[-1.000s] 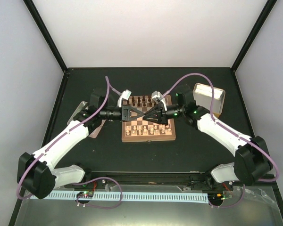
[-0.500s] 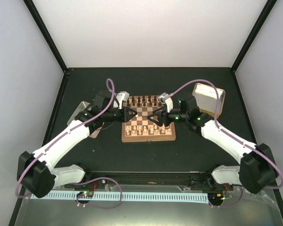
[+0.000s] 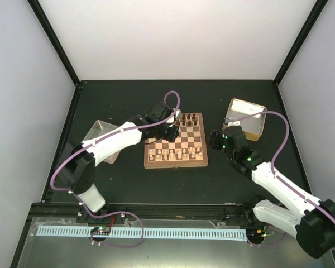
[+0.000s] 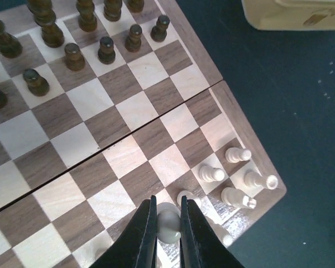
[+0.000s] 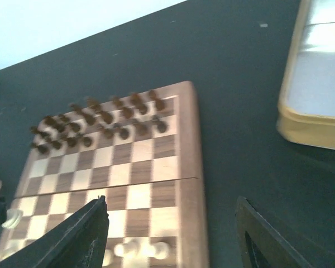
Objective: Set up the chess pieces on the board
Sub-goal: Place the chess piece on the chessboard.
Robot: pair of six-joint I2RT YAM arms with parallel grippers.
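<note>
The board [image 3: 176,165] lies mid-table with dark pieces [image 3: 187,119] on its far rows and pale chess pieces [image 3: 173,153] on its near rows. My left gripper [image 3: 170,133] hangs over the board's left part. In the left wrist view the left gripper [image 4: 167,202] is shut on a pale round-topped chess piece [image 4: 168,226] just above a square beside other pale pieces [image 4: 212,174] near the board's corner. My right gripper [image 5: 170,201] stands open and empty, off the board's right edge [image 5: 190,167]; its place from above is [image 3: 215,139].
A cream tin [image 3: 245,119] sits right of the board, close behind the right wrist. A shallow grey tray [image 3: 97,132] lies at the left under the left arm. Dark pieces [image 4: 72,56] stand close together on the far rows.
The two grippers met over the board's middle. The right one opened and drew back to the right; the left arm kept the pale piece and swung over the board.
</note>
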